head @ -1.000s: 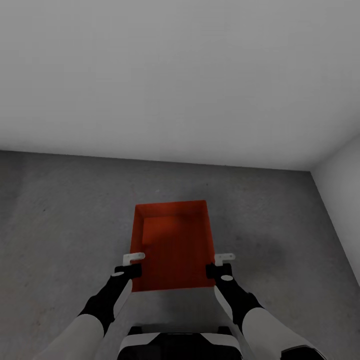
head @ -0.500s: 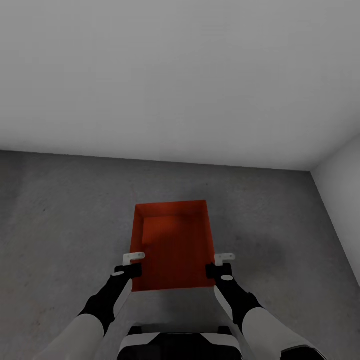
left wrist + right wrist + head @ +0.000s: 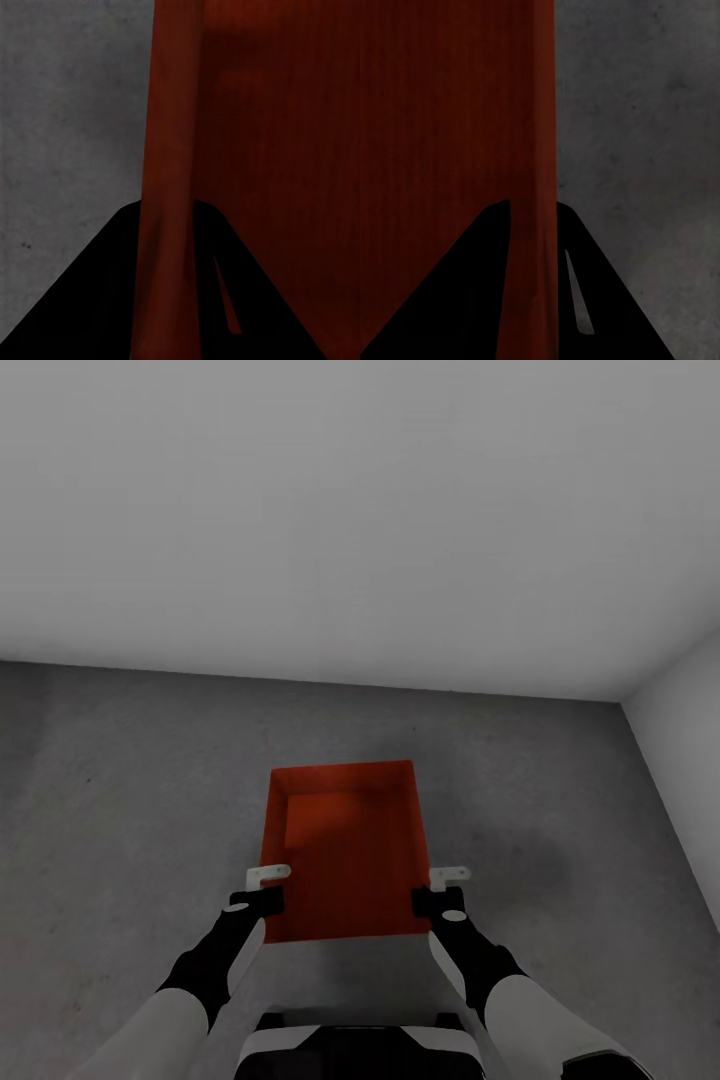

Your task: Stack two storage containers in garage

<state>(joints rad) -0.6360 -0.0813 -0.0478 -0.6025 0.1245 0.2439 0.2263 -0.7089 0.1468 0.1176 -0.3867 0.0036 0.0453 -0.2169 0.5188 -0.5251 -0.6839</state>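
An orange-red storage container (image 3: 345, 860) sits low in front of me over the dark grey floor (image 3: 130, 800) of the garage. My left gripper (image 3: 262, 892) is shut on its left side wall near the closer end, and my right gripper (image 3: 441, 890) is shut on its right side wall. In the left wrist view the dark fingers of the left gripper (image 3: 169, 208) straddle the thin red wall (image 3: 172, 135). The right wrist view shows the right gripper (image 3: 532, 206) clamped on the other wall (image 3: 540, 112) the same way. I cannot tell whether the container touches the floor.
A plain white wall (image 3: 360, 510) rises just beyond the container. A second white wall (image 3: 690, 760) closes the corner at the right. Bare concrete-like floor stretches to the left and right of the container.
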